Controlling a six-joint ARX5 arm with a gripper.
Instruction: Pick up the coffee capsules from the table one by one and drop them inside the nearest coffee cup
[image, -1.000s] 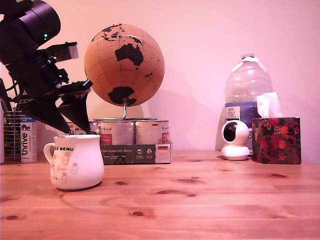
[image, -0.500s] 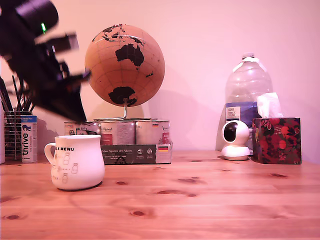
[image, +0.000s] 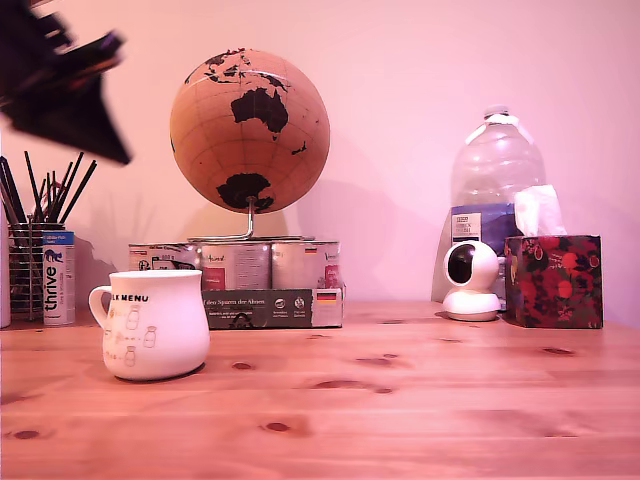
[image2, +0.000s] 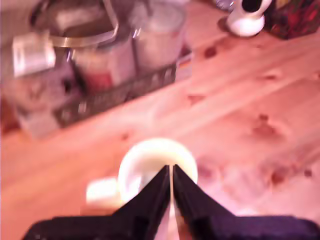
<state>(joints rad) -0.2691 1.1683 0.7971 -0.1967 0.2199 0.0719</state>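
Claw (image2: 171, 172) hung above coffee cup (image: 155, 325), tips together, empty | capsule was out of view | judged light, dentable, slick: pinch sides under flange

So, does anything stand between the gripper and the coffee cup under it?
Nothing visible does. The gripper hangs high above the white coffee cup, with only open air between them. In the wrist view the cup's mouth lies straight past the gripper's tip. No capsule shows on the table.
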